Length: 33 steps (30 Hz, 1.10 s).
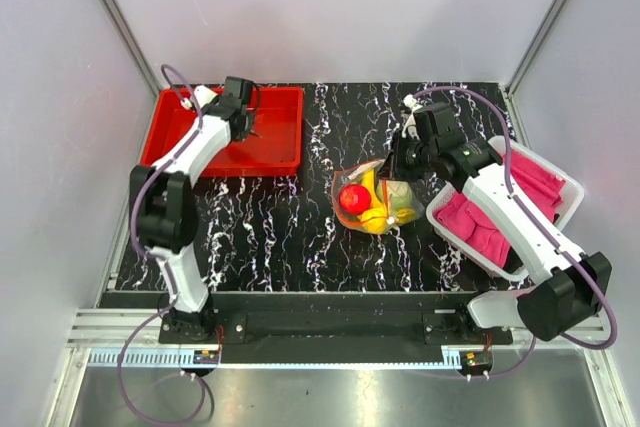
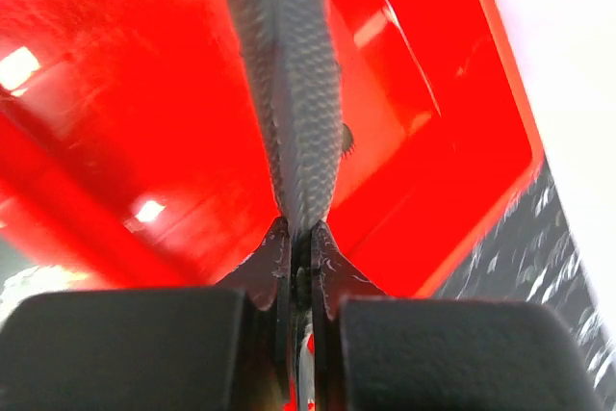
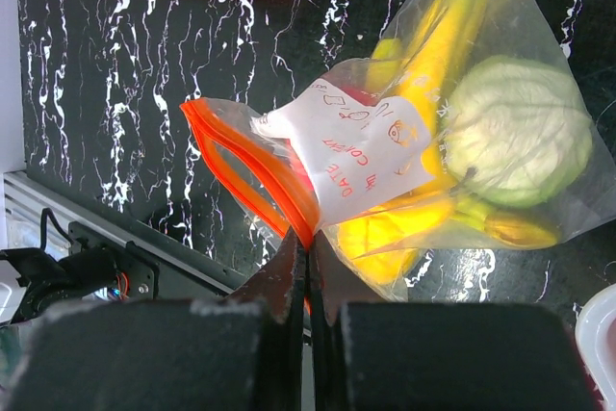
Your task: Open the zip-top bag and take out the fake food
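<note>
The clear zip-top bag lies at the table's middle, its orange zip strip gaping open. Inside it I see a yellow banana bunch, a green piece, a yellow-orange fruit and a red round fruit. My right gripper is shut on the bag's orange mouth edge. My left gripper is shut on the tail of the grey-silver fish and holds it over the red tray at the back left.
A white bin of pink cloth stands at the right, close to my right arm. The table's near edge has a black rail. White walls enclose the back and sides.
</note>
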Available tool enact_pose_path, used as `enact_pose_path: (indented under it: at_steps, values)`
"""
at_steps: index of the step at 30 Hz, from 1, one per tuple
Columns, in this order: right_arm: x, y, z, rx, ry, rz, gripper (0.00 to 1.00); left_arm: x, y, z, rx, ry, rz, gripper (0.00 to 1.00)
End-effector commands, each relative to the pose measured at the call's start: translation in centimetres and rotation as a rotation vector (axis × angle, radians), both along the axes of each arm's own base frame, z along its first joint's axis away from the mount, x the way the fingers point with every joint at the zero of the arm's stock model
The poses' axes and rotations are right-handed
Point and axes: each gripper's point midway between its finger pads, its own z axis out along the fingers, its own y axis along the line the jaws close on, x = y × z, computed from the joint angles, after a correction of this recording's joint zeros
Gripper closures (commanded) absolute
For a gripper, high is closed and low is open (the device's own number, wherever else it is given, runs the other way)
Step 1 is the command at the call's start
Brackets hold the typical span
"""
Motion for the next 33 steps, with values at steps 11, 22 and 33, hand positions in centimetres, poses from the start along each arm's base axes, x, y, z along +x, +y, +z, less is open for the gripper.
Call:
enact_pose_path:
  at_steps: [11,22,33]
  values:
    - [1.2,1.2,1.1,0.059,-0.035,0.016,1.00,7.6,1.6,0.3,0.124,-0.073,0.058,0.16]
    - [0.6,2.6,2.6,0.138,-0.007,0.061,1.00,-5.7,-7.6,6.1,0.000,-0.238,-0.693,0.15]
    - [-0.1,3.1,3.5,0.172,-0.010,0.090,1.00,-22.6,-26.2,6.8,-0.012,-0.463,-1.280,0.48]
